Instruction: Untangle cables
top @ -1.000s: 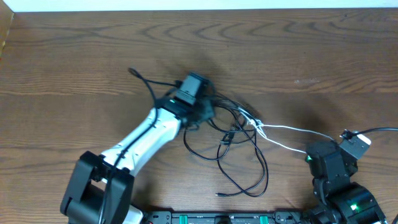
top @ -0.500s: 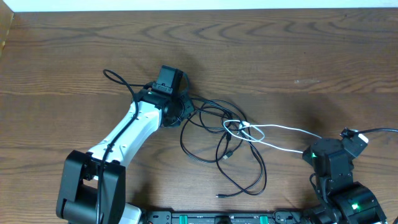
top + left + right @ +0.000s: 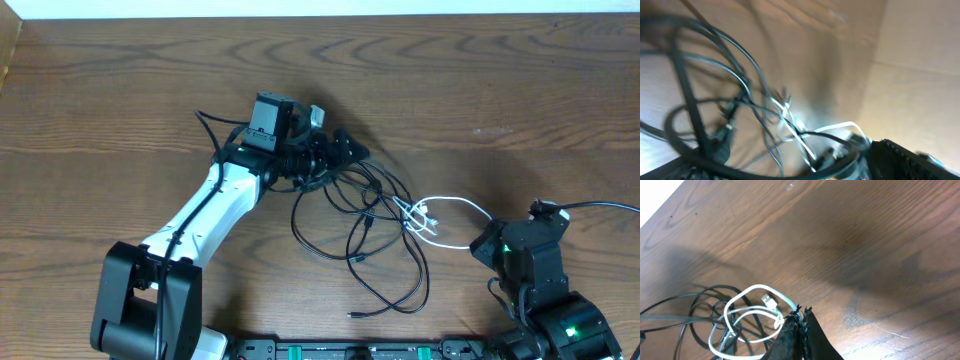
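Thin black cables (image 3: 372, 225) lie in loose overlapping loops on the wooden table, mid-frame in the overhead view. A thin white cable (image 3: 432, 212) is looped into their right side and runs to my right gripper (image 3: 487, 238). That gripper (image 3: 801, 315) is shut on the white cable (image 3: 747, 292), whose plug end shows beside the fingertips. My left gripper (image 3: 335, 158) stands open at the tangle's upper left. The left wrist view is blurred: black cables (image 3: 695, 100) and the white cable (image 3: 835, 127) lie ahead, and one black strand crosses between the spread jaws.
A thicker black wire (image 3: 600, 207) runs off right from the right arm. The left arm's white link (image 3: 215, 210) slants across the table's left half. The arm bases (image 3: 350, 350) line the front edge.
The left gripper has swung right, back over the tangle, and opened, letting go of the black cable. The white cable, stretched taut before, now hangs in slack loops; the right gripper shifted slightly left.
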